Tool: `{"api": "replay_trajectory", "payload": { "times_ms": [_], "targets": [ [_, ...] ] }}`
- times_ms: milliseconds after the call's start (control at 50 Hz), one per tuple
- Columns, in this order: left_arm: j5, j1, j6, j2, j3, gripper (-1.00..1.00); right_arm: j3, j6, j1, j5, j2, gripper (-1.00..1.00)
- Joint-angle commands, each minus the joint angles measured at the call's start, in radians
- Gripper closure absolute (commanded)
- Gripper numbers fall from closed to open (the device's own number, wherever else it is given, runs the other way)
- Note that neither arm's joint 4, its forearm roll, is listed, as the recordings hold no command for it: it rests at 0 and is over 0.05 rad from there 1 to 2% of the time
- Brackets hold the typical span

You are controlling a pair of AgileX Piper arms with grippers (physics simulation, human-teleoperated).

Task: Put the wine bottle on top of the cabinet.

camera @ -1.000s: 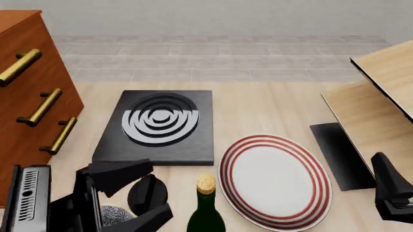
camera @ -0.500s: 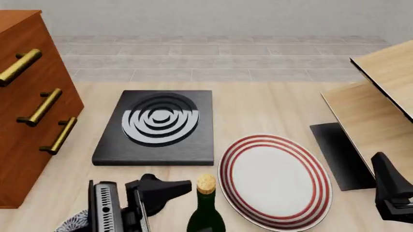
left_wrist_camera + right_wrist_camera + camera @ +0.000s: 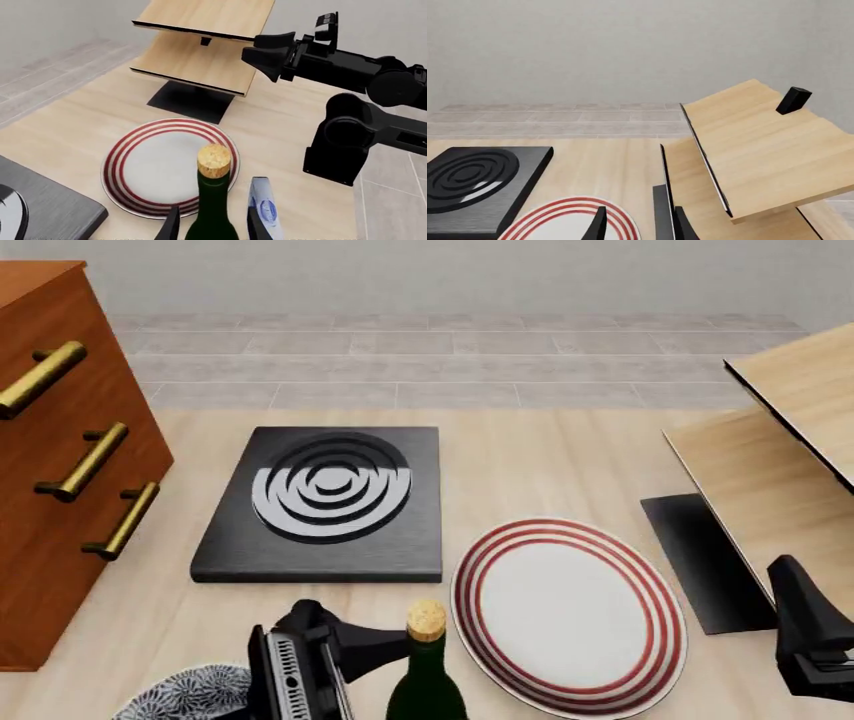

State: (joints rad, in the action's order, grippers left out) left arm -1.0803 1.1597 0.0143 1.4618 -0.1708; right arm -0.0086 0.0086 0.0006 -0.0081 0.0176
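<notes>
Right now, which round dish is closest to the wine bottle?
The red-striped plate, just right of the wine bottle. The blue patterned bowl sits farther left, beyond the left end effector.

Plain grey wall [image 3: 441,275], pale tiled floor [image 3: 441,365] beyond light-wood table [image 3: 561,460]

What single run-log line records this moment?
left gripper: open, straddling wine bottle | right gripper: open, idle | cabinet: top partly seen
</notes>
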Motion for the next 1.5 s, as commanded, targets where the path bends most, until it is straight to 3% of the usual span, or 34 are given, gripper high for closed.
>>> {"api": "replay_trajectory", "payload": {
  "times_ms": [20,960,980,1320,1500],
  "targets": [
    [-0.034,0.001,-0.001,0.067,-0.013,-1.00,0.000,0.000,0.000,0.000,0.000,-1.00],
    [-0.126,-0.001,0.002,0.272,-0.080,-1.00,0.000,0.000,0.000,0.000,0.000,-1.00],
    [-0.127,-0.003,0.001,0.275,-0.080,1.00,0.000,0.000,0.000,0.000,0.000,-1.00],
    [-0.108,-0.012,0.004,0.230,-0.067,1.00,0.000,0.000,0.000,0.000,-0.001,-1.00],
    [-0.041,-0.029,-0.009,0.129,-0.055,1.00,0.000,0.000,0.000,0.000,0.000,-1.00]
  ]
}}
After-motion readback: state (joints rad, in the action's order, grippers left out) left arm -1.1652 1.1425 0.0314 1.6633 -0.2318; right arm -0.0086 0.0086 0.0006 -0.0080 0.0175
